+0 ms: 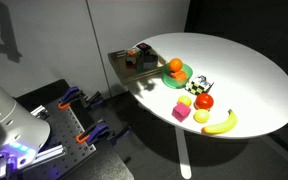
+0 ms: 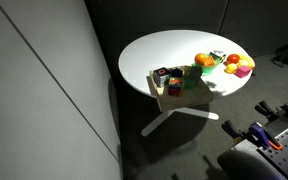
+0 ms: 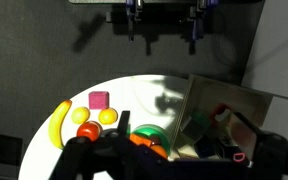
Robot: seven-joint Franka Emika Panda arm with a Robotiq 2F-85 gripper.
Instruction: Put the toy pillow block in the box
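Observation:
The toy pillow block (image 1: 199,88), black with white patches, sits on the round white table between the green bowl and the red fruit (image 1: 204,101). It also shows in an exterior view (image 2: 217,55) and as a dark shape in the wrist view (image 3: 123,122). The tan wooden box (image 1: 117,62) stands at the table's edge with several small toys in it; it shows in both exterior views (image 2: 173,100) and in the wrist view (image 3: 192,105). My gripper (image 3: 164,30) is open and empty, high above the table and far from the block.
A green bowl (image 1: 182,78) holding an orange fruit (image 1: 174,66) is next to the box. A yellow fruit (image 1: 183,101), a pink cube (image 1: 181,114) and a banana (image 1: 220,122) lie near the block. Clamps and a bench (image 1: 69,120) stand beside the table.

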